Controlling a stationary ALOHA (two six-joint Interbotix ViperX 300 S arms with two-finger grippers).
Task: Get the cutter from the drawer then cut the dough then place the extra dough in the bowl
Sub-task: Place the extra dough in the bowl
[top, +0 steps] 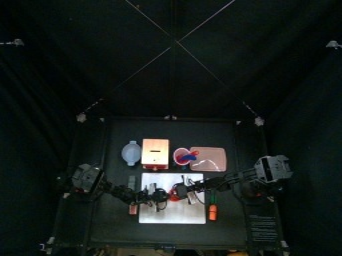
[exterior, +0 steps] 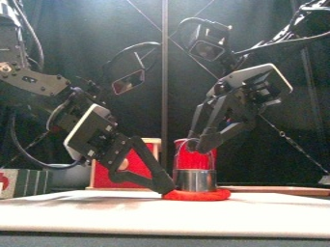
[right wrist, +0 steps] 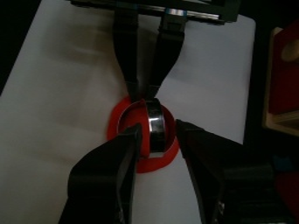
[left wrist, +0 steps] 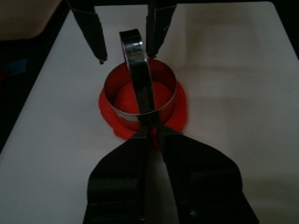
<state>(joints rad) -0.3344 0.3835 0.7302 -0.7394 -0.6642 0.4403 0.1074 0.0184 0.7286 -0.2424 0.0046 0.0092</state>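
Two grippers meet at the cutter (exterior: 194, 180). It sits on the red dough (exterior: 196, 194) on the white board (top: 187, 214), at 6 o'clock on the table. The left gripper (left wrist: 155, 144) is part open by the cutter's rim. The right gripper (exterior: 196, 152) has its jaws apart, one on each side of the wire handle. I think this is the cutting step. Next comes a firm push straight down. Then the outer ring of dough must go to the bowl (top: 130, 152) at 10 o'clock.
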